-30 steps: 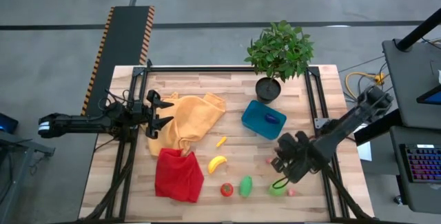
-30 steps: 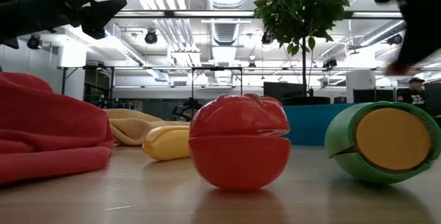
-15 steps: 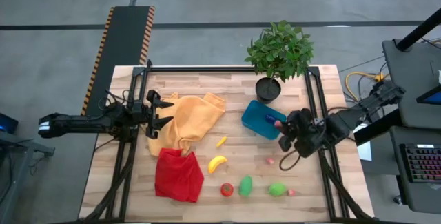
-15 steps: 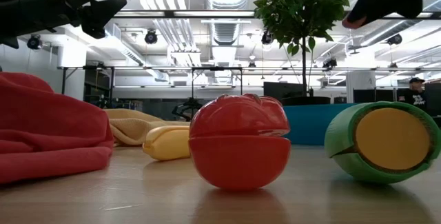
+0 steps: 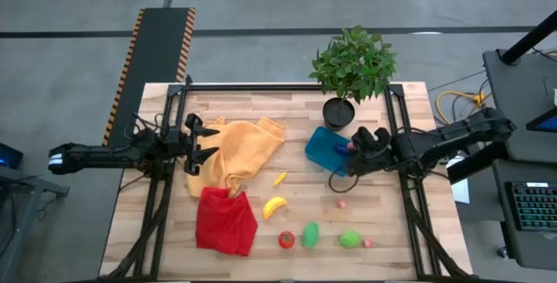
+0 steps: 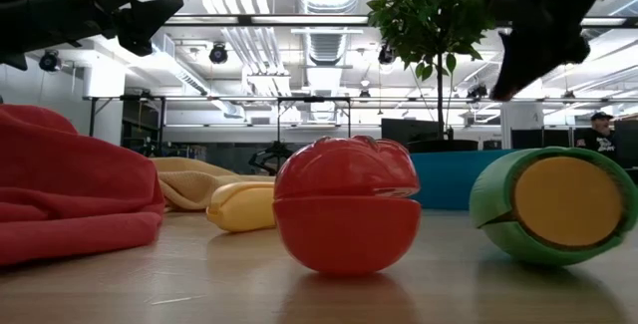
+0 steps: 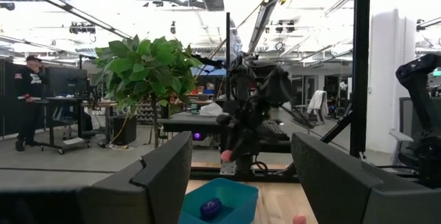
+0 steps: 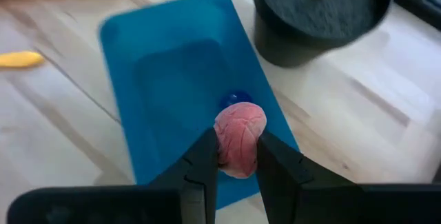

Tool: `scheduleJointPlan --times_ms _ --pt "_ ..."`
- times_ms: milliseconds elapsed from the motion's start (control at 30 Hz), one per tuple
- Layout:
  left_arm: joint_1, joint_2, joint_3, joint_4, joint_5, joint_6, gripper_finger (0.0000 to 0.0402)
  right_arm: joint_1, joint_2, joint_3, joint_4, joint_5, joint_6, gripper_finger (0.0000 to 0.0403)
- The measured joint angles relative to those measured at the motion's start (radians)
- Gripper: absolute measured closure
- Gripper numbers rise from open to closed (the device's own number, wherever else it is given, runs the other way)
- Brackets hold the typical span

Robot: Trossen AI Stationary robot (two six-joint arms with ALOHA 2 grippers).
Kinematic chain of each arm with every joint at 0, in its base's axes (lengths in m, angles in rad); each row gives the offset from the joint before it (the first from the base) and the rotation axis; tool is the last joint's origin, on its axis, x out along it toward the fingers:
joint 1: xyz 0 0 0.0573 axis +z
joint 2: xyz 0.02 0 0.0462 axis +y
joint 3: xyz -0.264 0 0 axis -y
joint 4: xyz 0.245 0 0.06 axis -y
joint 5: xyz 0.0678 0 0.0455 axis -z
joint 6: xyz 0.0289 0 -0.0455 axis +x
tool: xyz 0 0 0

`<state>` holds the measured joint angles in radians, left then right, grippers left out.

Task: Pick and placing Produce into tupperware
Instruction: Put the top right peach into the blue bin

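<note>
- Our right gripper (image 8: 236, 156) hangs above the near edge of the teal tupperware (image 8: 165, 72), its fingers clenched on a small pink piece (image 8: 239, 138) of produce.
- The purple eggplant (image 5: 342, 150) already lies inside the container, which sits on the table (image 5: 261, 109) just beside the black plant pot (image 5: 338, 111).
- Our left gripper (image 5: 205, 143) waits at the far side over the orange cloth (image 5: 239, 148), fingers spread and holding nothing.
- Left on the wood: the banana (image 5: 274, 206), a small yellow piece (image 5: 278, 178), the red tomato (image 5: 286, 239), two green pieces (image 5: 311, 234) (image 5: 350, 239) and two more tiny pink ones (image 5: 342, 202) (image 5: 366, 242). A red cloth (image 5: 224, 222) lies beside the banana.
- We judge the risk to be in the release: the pink piece sits over the container's rim rather than its middle, so it could strike the edge and roll off across the table.
- A bounce off the eggplant is also possible.
- The pot stands close enough that a wide swing could knock it.
</note>
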<state>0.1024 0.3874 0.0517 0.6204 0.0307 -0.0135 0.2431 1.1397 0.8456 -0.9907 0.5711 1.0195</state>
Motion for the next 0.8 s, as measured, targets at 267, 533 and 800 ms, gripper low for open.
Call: scheduleJointPlan --times_ms 267,533,800 --pt "0.0 0.0 0.0 0.0 0.0 0.0 0.0167 -0.052 0.002 -0.064 0.063 -0.026 0.0 0.0332" --pt "0.0 0.0 0.0 -0.001 0.0 0.0 0.0167 -0.057 0.009 -0.115 0.12 -0.025 0.0 0.0332" --pt "0.0 0.0 0.0 -0.001 0.0 0.0 0.0167 -0.057 0.009 -0.205 0.212 -0.027 0.001 0.0332"
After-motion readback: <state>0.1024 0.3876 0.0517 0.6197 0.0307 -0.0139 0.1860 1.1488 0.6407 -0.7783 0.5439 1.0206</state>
